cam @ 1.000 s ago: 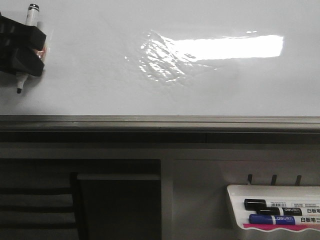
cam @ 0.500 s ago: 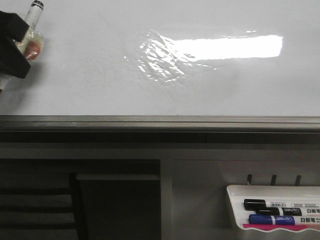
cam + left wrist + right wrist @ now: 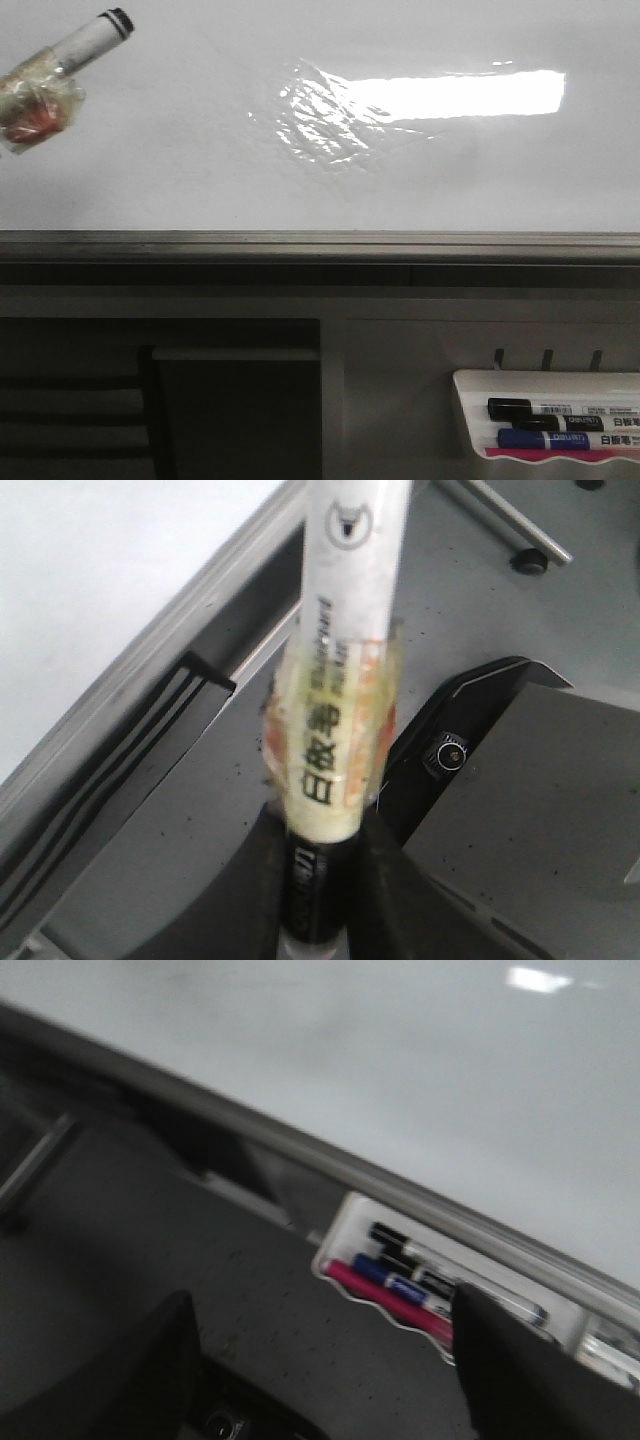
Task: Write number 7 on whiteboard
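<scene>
The whiteboard (image 3: 200, 150) fills the upper half of the front view, glossy white with a glare and a wrinkled patch. The number 7 is out of view. A white marker (image 3: 85, 40) wrapped in yellowish tape slants across the board's far left edge, its black-ringed end up and to the right. My left gripper (image 3: 320, 880) is shut on the marker (image 3: 345, 630) at its black band; the gripper itself lies outside the front view. My right gripper (image 3: 325, 1360) is open and holds nothing, near the floor side of the marker tray (image 3: 345, 1222).
A grey metal rail (image 3: 320, 243) runs along the board's lower edge. Below it at the right hangs a white plastic tray (image 3: 470, 400) holding black, blue and pink markers (image 3: 560, 425). Dark shelving sits under the rail on the left.
The left gripper has slid leftward out of the front view with the marker. The marker has swung from nearly upright to a slant, and its tip has left the view.
</scene>
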